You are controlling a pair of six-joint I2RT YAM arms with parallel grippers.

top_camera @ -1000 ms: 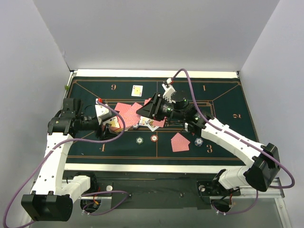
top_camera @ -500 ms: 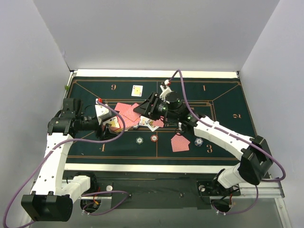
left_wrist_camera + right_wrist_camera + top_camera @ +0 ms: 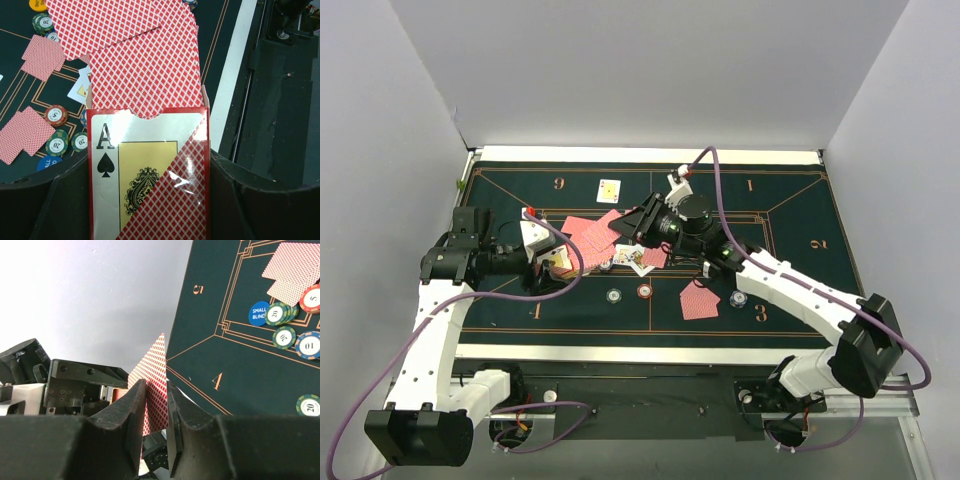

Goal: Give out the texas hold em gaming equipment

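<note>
right tool (image 3: 156, 412) has just narrowed its jaws to pinch a red-backed card (image 3: 157, 357) fanned out of the card box (image 3: 150, 175), which the left tool (image 3: 550, 262) stays clamped on over the mat's (image 3: 790, 290) left side, so the next deal looks ready to pull.

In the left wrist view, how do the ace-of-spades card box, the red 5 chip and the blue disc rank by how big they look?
1. card box, by far, though it is nearest the camera.
2. red 5 chip.
3. blue disc, only partly visible, so its place against the chip is unsure.
</note>
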